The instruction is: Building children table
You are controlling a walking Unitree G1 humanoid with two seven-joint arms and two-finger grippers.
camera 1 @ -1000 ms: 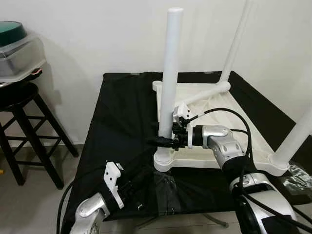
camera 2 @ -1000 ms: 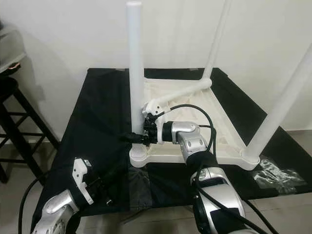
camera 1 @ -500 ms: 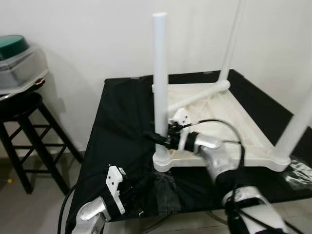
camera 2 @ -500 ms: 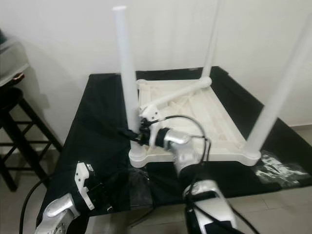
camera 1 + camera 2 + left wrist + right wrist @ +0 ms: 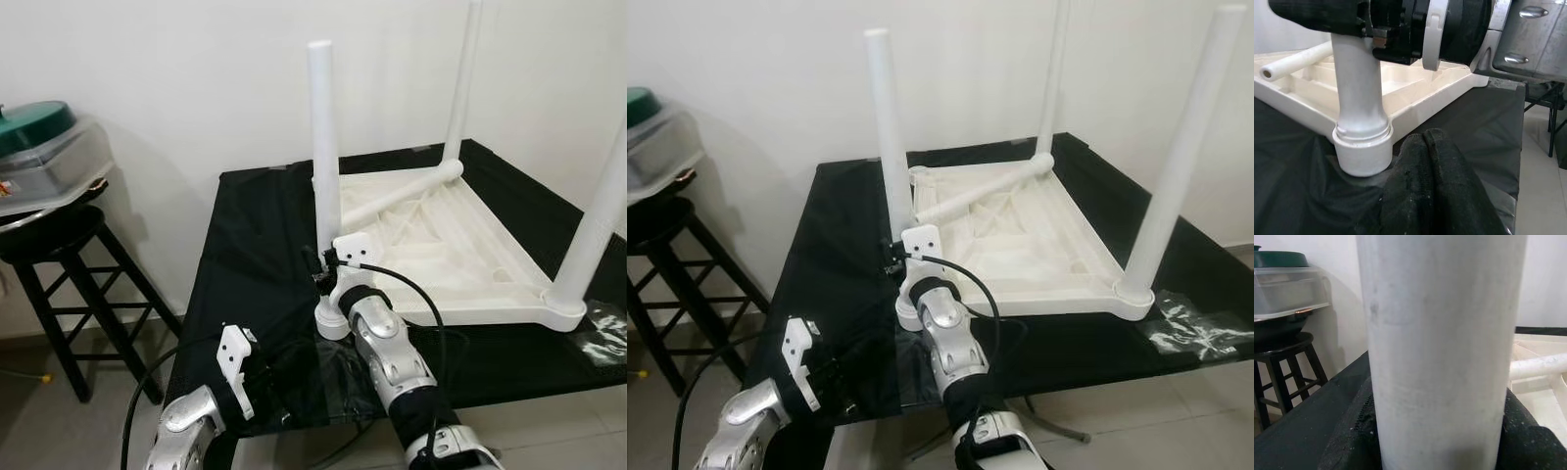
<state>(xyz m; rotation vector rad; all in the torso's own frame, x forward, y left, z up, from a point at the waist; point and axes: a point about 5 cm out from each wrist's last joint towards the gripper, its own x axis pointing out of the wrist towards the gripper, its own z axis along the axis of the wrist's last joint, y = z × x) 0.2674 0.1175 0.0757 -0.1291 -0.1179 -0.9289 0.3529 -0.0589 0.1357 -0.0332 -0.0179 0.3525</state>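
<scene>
A white children's table (image 5: 460, 245) lies upside down on a black-covered table (image 5: 255, 225). Three white legs stand upright in its corners. A fourth leg (image 5: 402, 191) lies loose across the underside. My right gripper (image 5: 318, 274) is shut on the near-left leg (image 5: 323, 137), just above its socket. In the right wrist view that leg (image 5: 1440, 357) sits between the black fingers (image 5: 1352, 440). My left gripper (image 5: 1422, 139) is low at the front edge, a little short of the socket. Its fingers are shut with nothing between them.
A black stool (image 5: 59, 245) stands at the left and carries a clear container with a green lid (image 5: 44, 157). Crumpled clear plastic (image 5: 1200, 328) lies at the table's right front. A white wall runs close behind.
The whole view has shifted, so the camera moved. My right gripper keeps its hold on the leg, and its forearm now reaches from the near side instead of the right.
</scene>
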